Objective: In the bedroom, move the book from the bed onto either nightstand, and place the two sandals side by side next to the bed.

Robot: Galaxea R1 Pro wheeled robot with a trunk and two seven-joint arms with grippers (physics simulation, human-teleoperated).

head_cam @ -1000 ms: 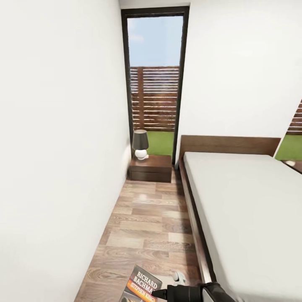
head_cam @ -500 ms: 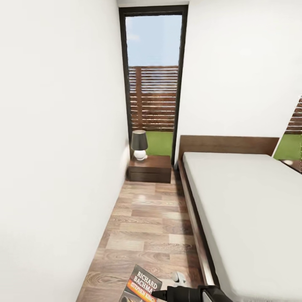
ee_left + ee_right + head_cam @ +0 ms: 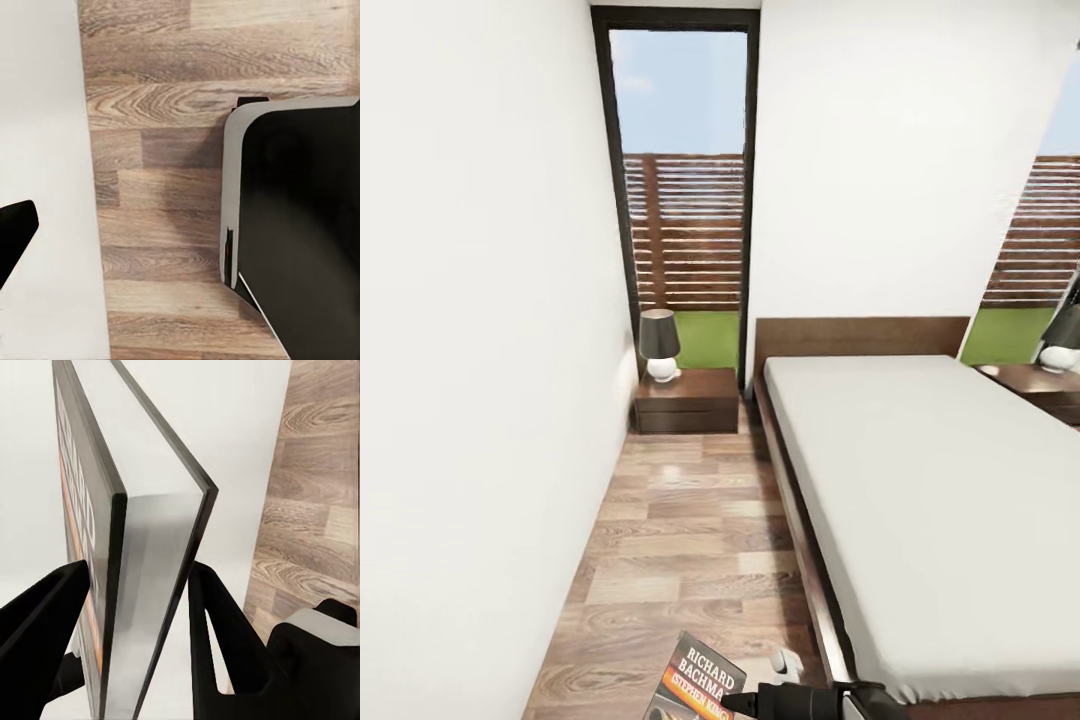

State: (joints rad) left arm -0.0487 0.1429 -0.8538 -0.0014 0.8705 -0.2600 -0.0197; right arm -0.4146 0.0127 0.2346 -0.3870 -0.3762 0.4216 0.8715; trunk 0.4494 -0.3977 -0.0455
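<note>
While the head camera looks down a narrow aisle of the bedroom, the white wall [image 3: 470, 350] fills the left side and the wood-plank floor [image 3: 690, 540] runs ahead to a tall dark-framed window [image 3: 685, 190] showing a slatted fence and grass. Over on the right, the bed [image 3: 930, 510] takes up a big share, plain grey mattress on a dark brown frame, its headboard against the far wall. Beyond the aisle, between the wall and the bed's head, sits the nightstand [image 3: 688, 400], two drawers, with a dark-shaded lamp [image 3: 659, 344] on its top. A second nightstand [image 3: 1040, 385] with its own lamp peeks in on the bed's far side.

Down at the near edge, the right hand [image 3: 745, 702] has the book [image 3: 695, 682] pinched, its orange band and white lettering facing up above the floor. From the right wrist camera, both dark fingers [image 3: 45, 622] are closed on the book's [image 3: 142, 577] edge, one on each cover. As for the left hand, one black fingertip [image 3: 15, 232] shows against the white wall; how far open it is, I cannot tell.
</note>
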